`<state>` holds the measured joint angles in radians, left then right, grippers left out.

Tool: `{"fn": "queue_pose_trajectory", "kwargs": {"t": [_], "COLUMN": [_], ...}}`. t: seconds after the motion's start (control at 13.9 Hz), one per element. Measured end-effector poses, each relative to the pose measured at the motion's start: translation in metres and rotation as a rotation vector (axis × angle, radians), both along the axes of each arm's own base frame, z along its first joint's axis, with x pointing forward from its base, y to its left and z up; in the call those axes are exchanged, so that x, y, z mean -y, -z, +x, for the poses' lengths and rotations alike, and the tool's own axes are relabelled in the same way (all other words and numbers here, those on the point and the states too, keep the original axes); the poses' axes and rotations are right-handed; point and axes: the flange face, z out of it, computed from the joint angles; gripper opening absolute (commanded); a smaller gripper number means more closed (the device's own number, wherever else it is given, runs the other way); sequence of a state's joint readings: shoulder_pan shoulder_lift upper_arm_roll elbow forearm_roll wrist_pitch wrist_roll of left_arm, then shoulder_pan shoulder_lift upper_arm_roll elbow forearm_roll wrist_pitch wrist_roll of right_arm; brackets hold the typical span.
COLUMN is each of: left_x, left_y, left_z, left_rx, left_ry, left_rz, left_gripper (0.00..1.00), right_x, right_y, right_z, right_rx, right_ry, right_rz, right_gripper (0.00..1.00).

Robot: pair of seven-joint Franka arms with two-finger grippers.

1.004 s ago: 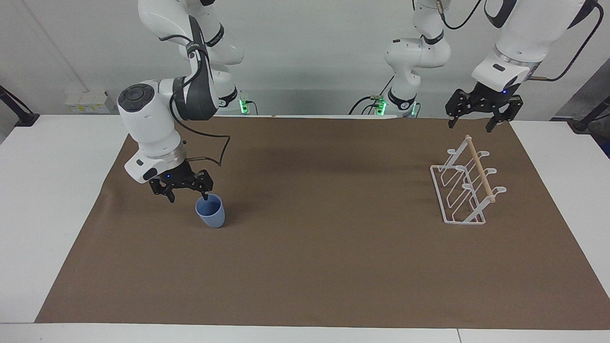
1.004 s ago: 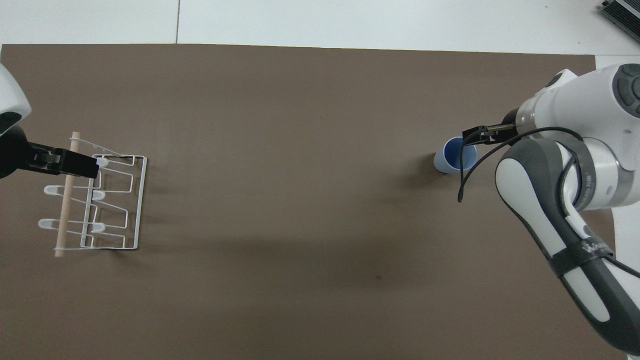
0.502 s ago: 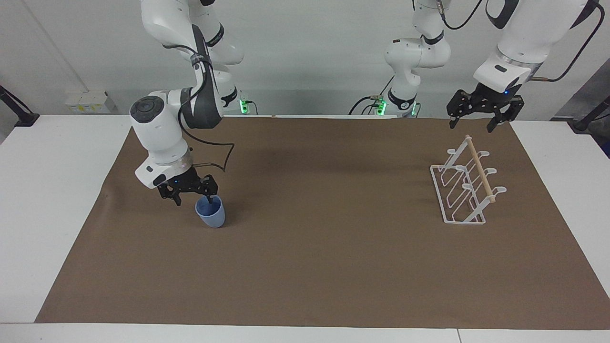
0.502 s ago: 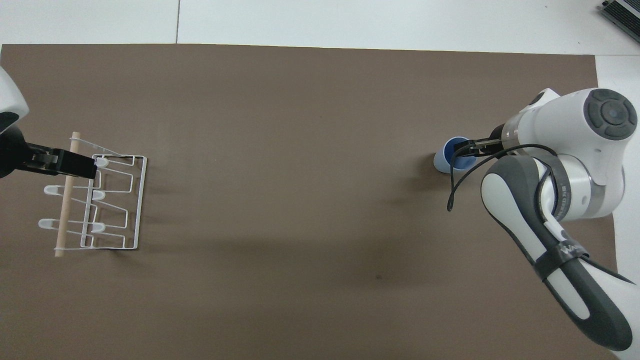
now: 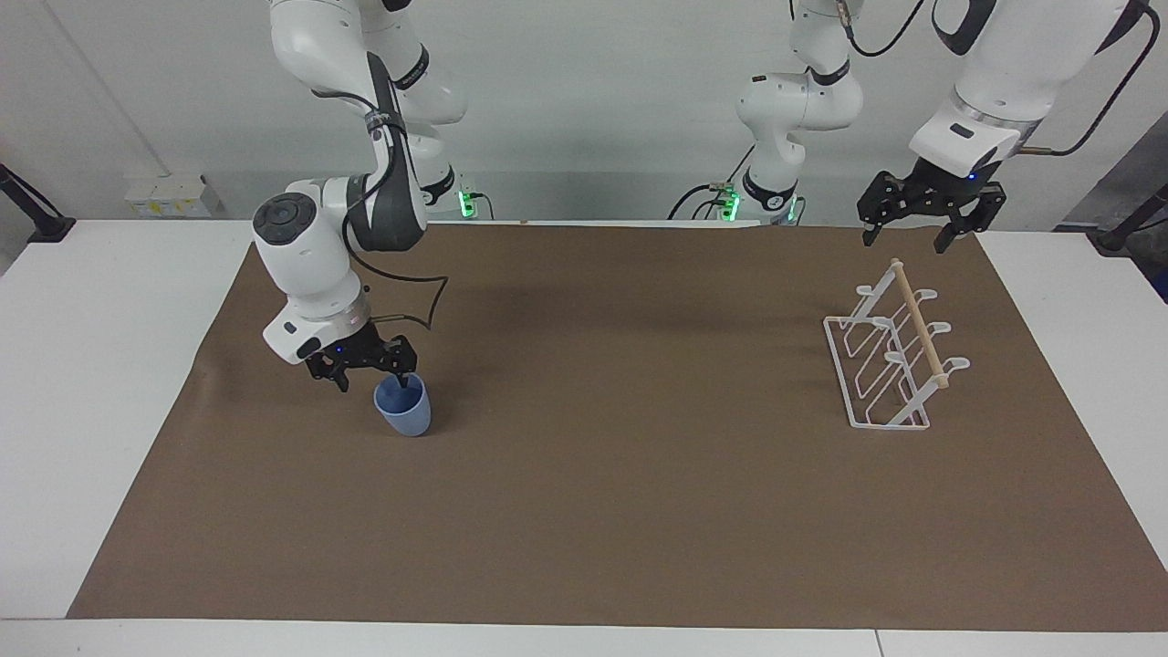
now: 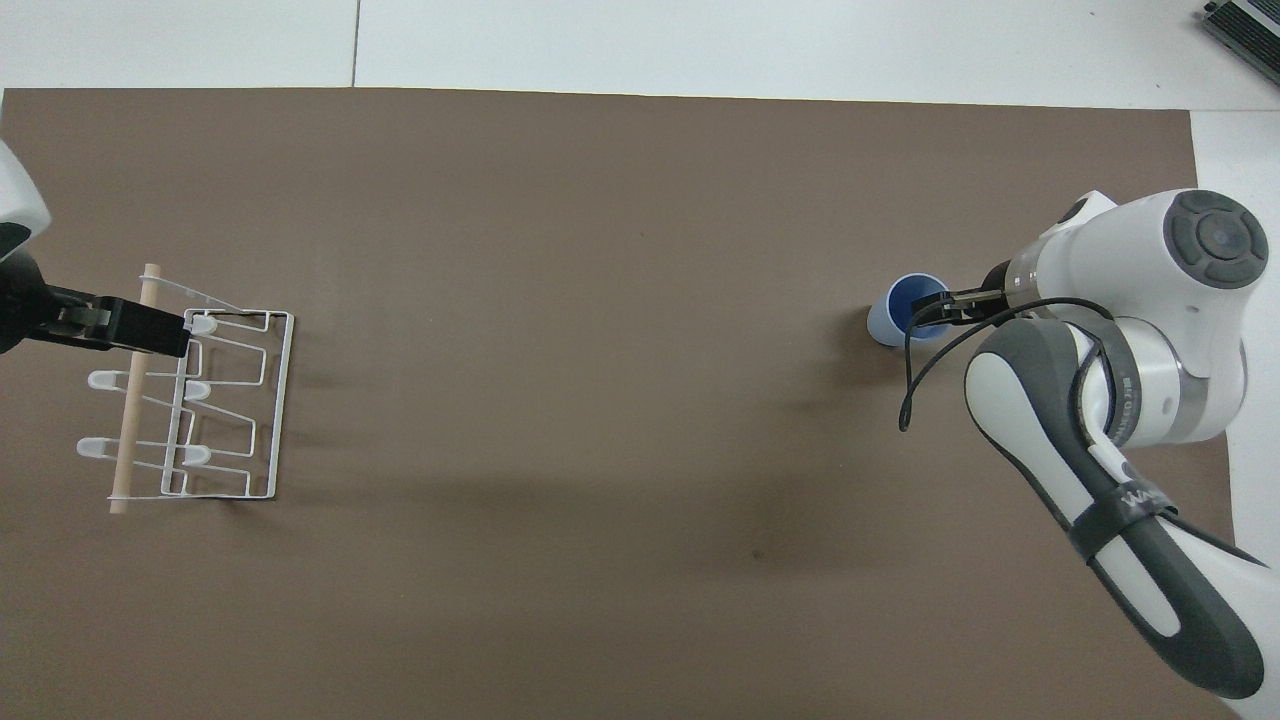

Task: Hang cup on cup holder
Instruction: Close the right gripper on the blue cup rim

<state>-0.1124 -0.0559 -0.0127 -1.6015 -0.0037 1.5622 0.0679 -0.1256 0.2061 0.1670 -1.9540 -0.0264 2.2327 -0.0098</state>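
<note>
The light-blue cup stands upright on the brown mat toward the right arm's end of the table, its mouth open upward. My right gripper is open and low at the cup's rim: one finger dips inside the mouth, the other hangs outside the wall. The white wire cup holder with its wooden dowel stands toward the left arm's end. My left gripper hangs open in the air over the holder, holding nothing.
A brown mat covers most of the white table. A black cable loops from the right arm's wrist well above the mat.
The right arm's wrist has swung toward the cup and one finger has sunk into its mouth. The cup has not moved. The left gripper has stayed still.
</note>
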Motion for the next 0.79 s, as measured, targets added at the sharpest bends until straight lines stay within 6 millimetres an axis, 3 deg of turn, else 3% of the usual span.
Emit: {"fn": "queue_pose_trajectory", "kwargs": {"t": [0.36,0.57,0.79], "left_x": [-0.001,-0.001,-0.001], "left_y": [0.000,0.000,0.002], "left_z": [0.000,0.000,0.000], "left_rx": [0.000,0.000,-0.003], "left_ry": [-0.002,-0.002,-0.003], "left_rz": [0.000,0.000,0.000], "left_gripper": [1.00,1.00,1.00], "right_x": [0.010,0.009,0.009], "right_y": [0.018,0.019,0.021], "right_z": [-0.006,-0.007,-0.008], "right_rx": [0.017,0.016,0.011], "right_ry": [-0.002,-0.003,-0.004], "right_rz": [0.000,0.000,0.000], "right_gripper": [1.00,0.74,0.31]}}
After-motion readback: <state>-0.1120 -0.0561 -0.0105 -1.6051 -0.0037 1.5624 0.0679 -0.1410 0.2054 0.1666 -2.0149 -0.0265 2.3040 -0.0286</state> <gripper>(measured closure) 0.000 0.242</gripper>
